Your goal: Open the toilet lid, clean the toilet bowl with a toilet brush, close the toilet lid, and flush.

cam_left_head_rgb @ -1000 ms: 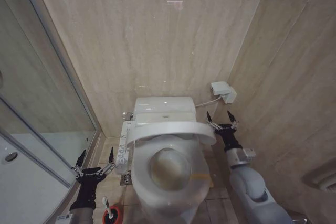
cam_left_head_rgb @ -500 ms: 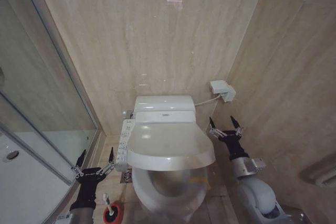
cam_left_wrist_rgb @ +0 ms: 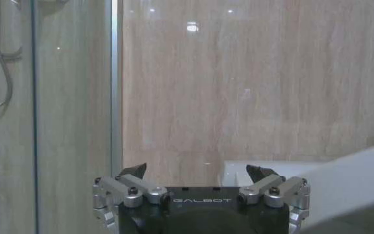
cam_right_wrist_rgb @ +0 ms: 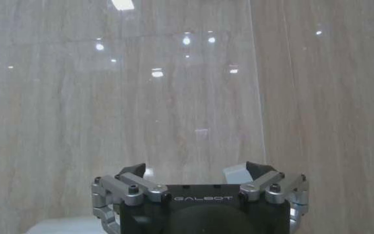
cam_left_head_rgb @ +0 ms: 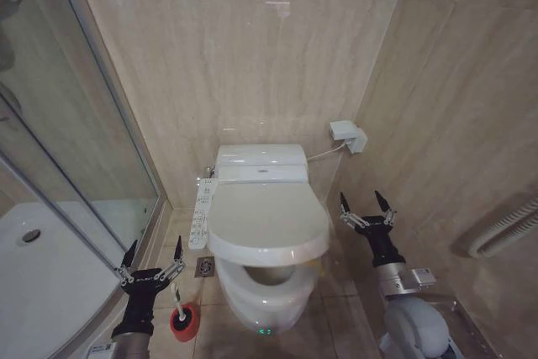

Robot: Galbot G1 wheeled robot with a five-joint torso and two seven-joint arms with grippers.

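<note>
- Head view: the large glossy white oval plastic toilet lid (cam_left_head_rgb: 267,220) is lowered almost flat, leaving only the front of the white ceramic toilet bowl (cam_left_head_rgb: 262,287) uncovered below its front edge.
- The left gripper (cam_left_head_rgb: 153,258) hangs low on the robot's left of the bowl with its dark fingers (cam_left_head_rgb: 129,255) spread wide and empty. The small toilet brush with a thin white stick handle (cam_left_head_rgb: 178,302) stands in its round red holder (cam_left_head_rgb: 184,322) on the floor, just below and slightly to the right of those fingertips, not touching them.
- The right gripper (cam_left_head_rgb: 366,209) is raised on the other side of the toilet, fingers wide apart and holding nothing; the lid's edge lies near its left fingertip but apart from it.
- A white side control panel with buttons (cam_left_head_rgb: 200,215) runs along the lid's left side.
- Left wrist view: the left gripper (cam_left_wrist_rgb: 200,171) is splayed, with the white lid (cam_left_wrist_rgb: 352,187) just beyond one finger and a glass shower partition (cam_left_wrist_rgb: 44,117) past the other.
- Right wrist view: the right gripper (cam_right_wrist_rgb: 198,170) is spread open before a beige tiled wall (cam_right_wrist_rgb: 174,87).
</note>
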